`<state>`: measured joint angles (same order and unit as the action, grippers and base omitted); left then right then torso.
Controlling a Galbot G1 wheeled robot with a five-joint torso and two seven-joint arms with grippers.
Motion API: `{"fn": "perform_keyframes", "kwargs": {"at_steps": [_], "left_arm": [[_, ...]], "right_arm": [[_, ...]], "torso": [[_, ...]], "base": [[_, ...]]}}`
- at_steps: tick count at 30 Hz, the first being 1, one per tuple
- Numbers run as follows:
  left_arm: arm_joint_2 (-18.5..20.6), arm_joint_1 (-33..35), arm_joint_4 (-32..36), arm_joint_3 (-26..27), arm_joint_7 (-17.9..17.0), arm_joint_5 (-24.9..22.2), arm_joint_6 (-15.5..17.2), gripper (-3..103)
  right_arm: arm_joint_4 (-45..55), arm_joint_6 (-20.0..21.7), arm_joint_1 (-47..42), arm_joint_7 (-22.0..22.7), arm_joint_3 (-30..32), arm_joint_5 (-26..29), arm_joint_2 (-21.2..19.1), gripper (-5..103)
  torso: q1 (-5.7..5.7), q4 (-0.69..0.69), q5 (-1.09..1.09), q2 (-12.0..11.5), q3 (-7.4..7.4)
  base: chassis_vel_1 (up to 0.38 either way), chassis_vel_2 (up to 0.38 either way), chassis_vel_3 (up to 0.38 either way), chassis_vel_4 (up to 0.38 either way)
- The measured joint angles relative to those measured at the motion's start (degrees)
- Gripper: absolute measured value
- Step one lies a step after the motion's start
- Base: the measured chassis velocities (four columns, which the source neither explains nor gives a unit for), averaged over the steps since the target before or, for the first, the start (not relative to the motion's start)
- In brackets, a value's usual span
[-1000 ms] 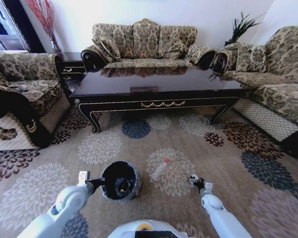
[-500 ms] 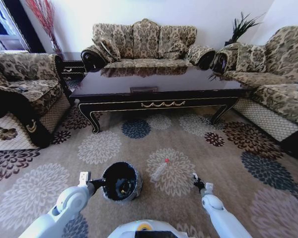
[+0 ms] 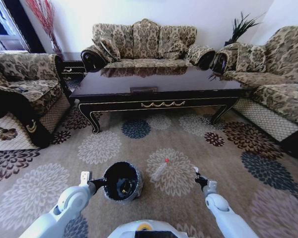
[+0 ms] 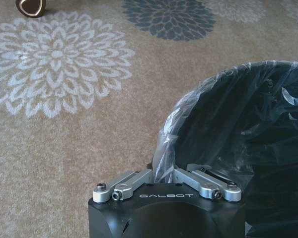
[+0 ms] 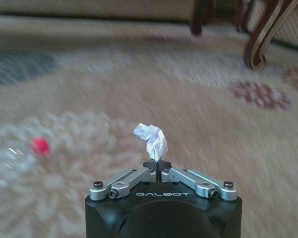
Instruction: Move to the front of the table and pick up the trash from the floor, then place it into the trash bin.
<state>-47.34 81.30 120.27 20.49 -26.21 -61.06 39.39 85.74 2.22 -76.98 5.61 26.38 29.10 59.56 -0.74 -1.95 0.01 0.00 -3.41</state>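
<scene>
White crumpled paper sat clamped in the right end effector for binning; the left end effector gripped the bin rim, steadying it.

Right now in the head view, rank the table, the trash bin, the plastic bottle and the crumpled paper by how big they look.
1. table, by far the largest.
2. trash bin, held at the rim by the left gripper.
3. plastic bottle.
4. crumpled paper, a speck pinched in the right gripper.
</scene>
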Motion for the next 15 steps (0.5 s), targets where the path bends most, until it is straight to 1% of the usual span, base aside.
{"fn": "perform_keyframes", "kwargs": {"at_steps": [3, 4, 5, 7, 8, 10, 12, 13, 15], "left_arm": [[0.0, -1.3, -0.4, -1.2, -0.4, -0.3, 0.0, 0], [0.0, -1.3, -0.4, -1.2, -0.4, -0.3, 0.0, 0], [0.0, -1.5, -0.4, -1.6, -0.5, -0.4, 0.1, 0], [0.0, -1.6, -0.4, -2.1, -0.5, -0.4, 0.1, 0], [0.0, -1.6, -0.4, -2.1, -0.5, -0.4, 0.1, 0], [0.0, -1.8, -0.4, -2.5, -0.6, -0.4, 0.1, 0], [0.1, -2.1, -0.4, -2.9, -0.6, -0.3, 0.1, 0], [0.1, -2.1, -0.4, -2.9, -0.6, -0.3, 0.1, 0], [0.8, -2.4, -0.4, -3.4, -0.6, -0.6, 0.1, 0]], "right_arm": [[10.1, 0.5, -3.5, -0.2, 0.8, -0.3, -1.1, 0], [10.1, 0.5, -3.5, -0.2, 0.8, -0.3, -1.1, 0], [13.9, 0.8, -4.7, -0.3, 1.0, -0.6, -1.5, 0], [19.5, 1.1, -6.7, -0.7, 0.9, -2.5, -2.2, 0], [19.5, 1.1, -6.7, -0.7, 0.9, -2.5, -2.2, 0], [24.3, 1.0, -8.3, -1.0, 0.3, -5.3, -2.9, 0], [30.4, 1.7, -10.0, -1.1, -0.8, -6.5, -3.6, 0], [30.4, 1.7, -10.0, -1.1, -0.8, -6.5, -3.6, 0], [34.8, 2.3, -11.1, -1.2, -2.1, -7.9, -3.9, 0]], "torso": [[0.0, -0.01, 0.0, 0.0, 0.0], [0.0, -0.01, 0.0, 0.0, 0.0], [0.0, 0.01, -0.02, 0.0, 0.0], [0.0, 0.01, -0.02, 0.0, 0.0], [0.0, 0.01, -0.02, 0.0, 0.0], [0.0, 0.01, -0.01, 0.0, 0.0], [0.0, 0.01, -0.01, 0.0, 0.0], [0.0, 0.01, -0.01, 0.0, 0.0], [0.0, 0.01, -0.03, 0.0, 0.0]], "base": [[0.0, 0.0, 0.0, 0.0], [0.0, 0.0, 0.0, 0.0], [0.0, 0.0, 0.0, 0.0], [0.0, 0.0, 0.0, 0.0], [0.0, 0.0, 0.0, 0.0], [0.0, 0.0, 0.0, 0.0], [0.0, 0.0, 0.0, 0.0], [0.0, 0.0, 0.0, 0.0], [0.0, 0.0, 0.0, 0.0]]}}
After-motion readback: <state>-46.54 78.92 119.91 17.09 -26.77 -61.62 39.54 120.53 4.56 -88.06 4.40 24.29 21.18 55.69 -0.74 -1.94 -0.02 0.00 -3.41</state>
